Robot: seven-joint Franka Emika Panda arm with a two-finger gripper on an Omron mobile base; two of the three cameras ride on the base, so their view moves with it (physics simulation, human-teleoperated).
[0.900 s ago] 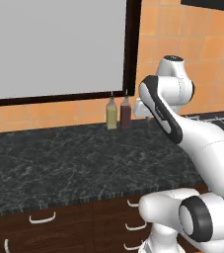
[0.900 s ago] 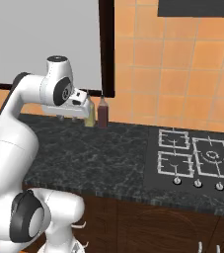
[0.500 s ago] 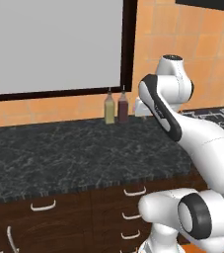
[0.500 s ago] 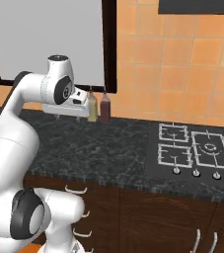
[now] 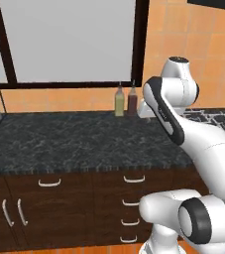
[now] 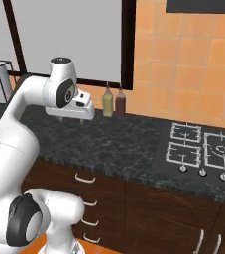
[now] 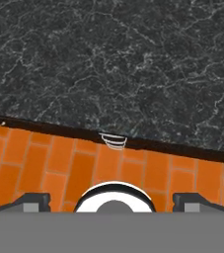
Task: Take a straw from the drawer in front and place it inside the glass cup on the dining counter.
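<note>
The drawer (image 5: 134,179) I need sits shut in the dark cabinet front under the black worktop (image 5: 74,144), the top one of a short stack with pale curved handles just left of my base. The straw must lie inside it, so I cannot see it, and the glass cup and the dining counter are somewhere outside what my cameras take in.

My claw (image 6: 69,110) hangs high over the near part of the worktop, pointing down. From the hand camera its two dark tips sit far apart at the bottom corners, so I judge it spread, with nothing between them. That camera looks down past the worktop edge to the orange floor, with the drawer handles (image 7: 113,141) stacked just under the edge.

Two bottles (image 5: 125,100) stand against the far wall beneath the window (image 5: 67,42), well clear of my path. A stove (image 6: 203,151) lies to the right.

I judge the task barely begun: next I must come down to that handle and pull.
</note>
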